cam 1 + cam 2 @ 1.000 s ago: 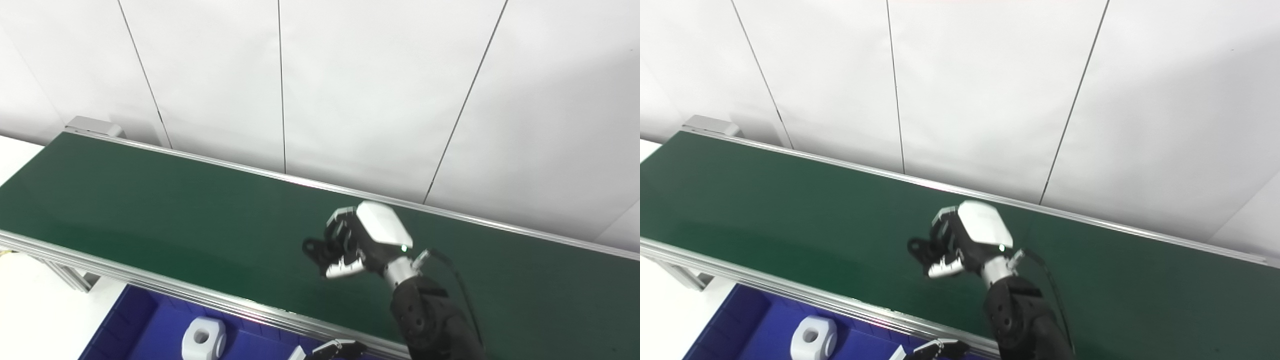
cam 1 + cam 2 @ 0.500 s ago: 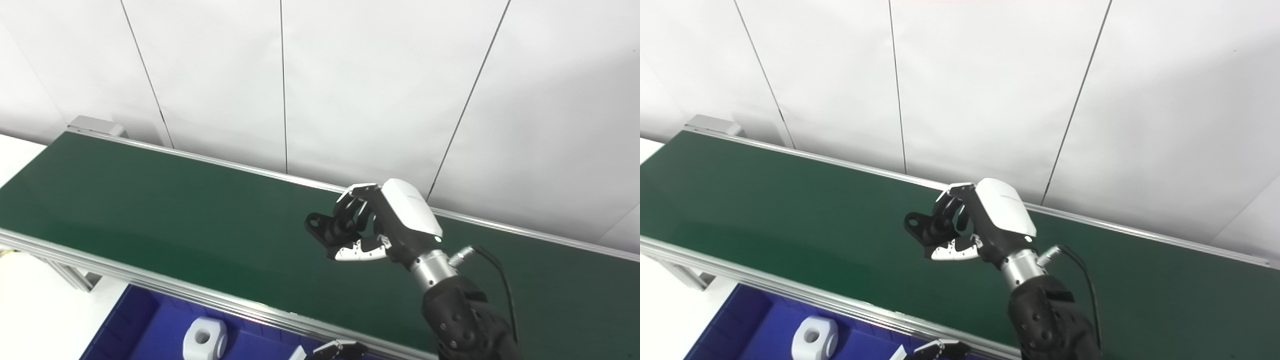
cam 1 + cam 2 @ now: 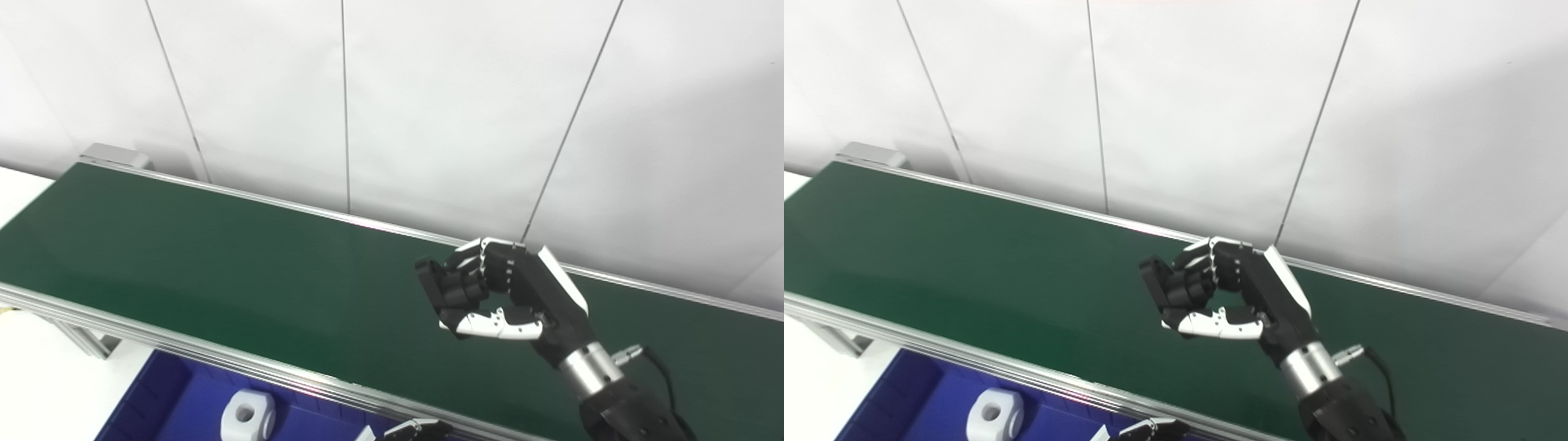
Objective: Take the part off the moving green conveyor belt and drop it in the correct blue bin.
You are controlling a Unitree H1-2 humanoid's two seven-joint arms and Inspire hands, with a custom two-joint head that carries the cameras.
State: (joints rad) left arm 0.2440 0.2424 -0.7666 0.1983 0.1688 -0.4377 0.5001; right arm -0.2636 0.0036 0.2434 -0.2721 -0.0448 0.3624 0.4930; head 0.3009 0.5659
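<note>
so: pick looks done. right hand (image 3: 514,300) curled around a black part (image 3: 440,288), fingers over the top, thumb (image 3: 496,324) under it; part held clear above the green conveyor belt (image 3: 214,263), not resting on it. what's left: carry it toward the near side, over the belt's front rail, and release into the blue bin (image 3: 177,404). bin shows at the bottom edge, already holding a white part (image 3: 248,416); whether that is the correct compartment, cannot tell. left hand (image 3: 416,430) barely pokes in at the bottom edge, too little visible to judge open or closed. black part's long axis seems to run up-left to down-right, free end sticking out left of the fingers; exact shape unclear.
</note>
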